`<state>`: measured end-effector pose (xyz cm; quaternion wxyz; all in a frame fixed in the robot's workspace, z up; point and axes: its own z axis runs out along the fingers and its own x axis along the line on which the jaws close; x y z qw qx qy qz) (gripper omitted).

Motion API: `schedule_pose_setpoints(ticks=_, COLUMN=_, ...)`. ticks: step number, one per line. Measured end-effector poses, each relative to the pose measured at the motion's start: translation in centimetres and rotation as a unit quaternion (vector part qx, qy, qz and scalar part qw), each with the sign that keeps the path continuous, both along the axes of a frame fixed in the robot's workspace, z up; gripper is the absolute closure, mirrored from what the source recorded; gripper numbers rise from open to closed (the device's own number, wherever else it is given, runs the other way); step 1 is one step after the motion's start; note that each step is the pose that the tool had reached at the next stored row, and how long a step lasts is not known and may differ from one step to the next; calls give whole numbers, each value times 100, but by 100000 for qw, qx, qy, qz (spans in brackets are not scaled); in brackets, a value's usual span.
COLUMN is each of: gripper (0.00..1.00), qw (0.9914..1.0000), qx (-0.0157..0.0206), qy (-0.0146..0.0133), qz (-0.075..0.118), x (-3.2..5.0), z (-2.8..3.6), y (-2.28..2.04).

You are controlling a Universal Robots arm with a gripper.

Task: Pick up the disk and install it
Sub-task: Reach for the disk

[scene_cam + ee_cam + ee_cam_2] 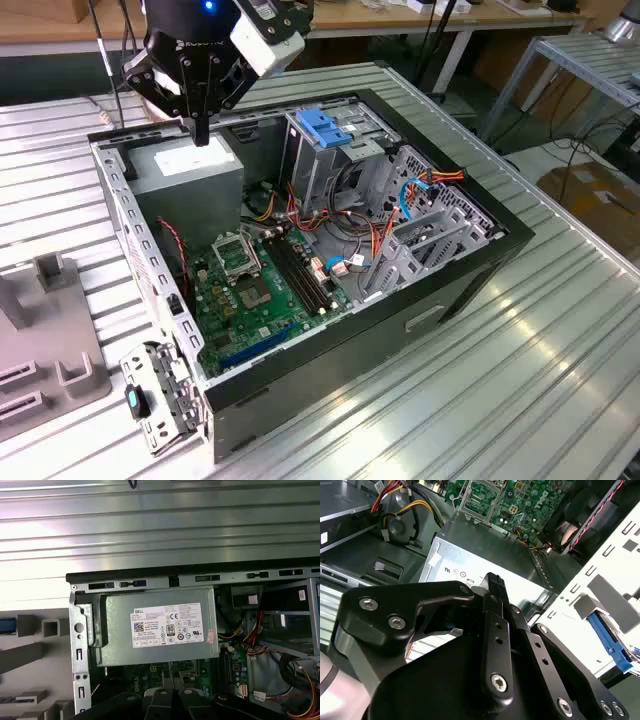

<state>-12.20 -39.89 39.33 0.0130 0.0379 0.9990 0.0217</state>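
Observation:
My gripper hangs over the back corner of the open computer case, just above the grey power supply box with a white label. Its black fingers are pressed together with nothing between them. A bright blue strip with an end tab, apparently the disk in its carrier, lies outside the case wall beside a grey fixture. A sliver of that blue sits at the edge of the first wrist view. The gripper is apart from it, on the case side of the wall.
Inside the case are the green motherboard, cable bundles and a metal drive cage topped by a ridged blue latch. A grey fixture sits on the ribbed metal table at the exterior view's left.

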Motion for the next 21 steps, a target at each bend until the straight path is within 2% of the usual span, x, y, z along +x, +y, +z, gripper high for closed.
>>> schedule_pose_setpoints(ticks=9, gripper=89, qw=100000, qx=0, qy=-4, qz=-5, x=-15, z=0, y=0)
schedule_pose_setpoints(ticks=21, gripper=89, qw=100000, qx=0, qy=-2, qz=1, x=-94, z=0, y=0)
